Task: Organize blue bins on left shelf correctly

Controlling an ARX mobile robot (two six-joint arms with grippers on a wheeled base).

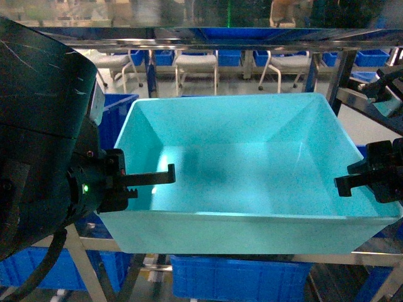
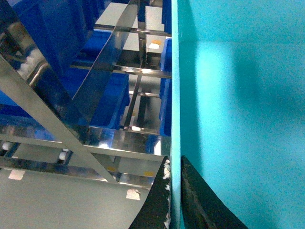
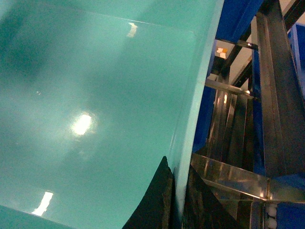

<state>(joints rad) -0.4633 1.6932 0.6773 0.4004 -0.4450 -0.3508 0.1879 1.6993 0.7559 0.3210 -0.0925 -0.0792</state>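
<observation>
Item: light turquoise rectangular plastic tub [image 1: 252, 170], empty, carried level over the shiny stainless-steel shelf rails [image 2: 119, 138] among royal-blue bins [image 1: 236, 278]; left gripper [image 2: 174, 200] and right gripper [image 3: 177, 200] jaws pinch opposite side walls, apparently to share weight and prevent tipping

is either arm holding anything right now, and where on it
Both are. The left end effector pinches the left side wall of the turquoise bin, and the right end effector pinches its right wall, one finger inside and one outside each rim.
</observation>
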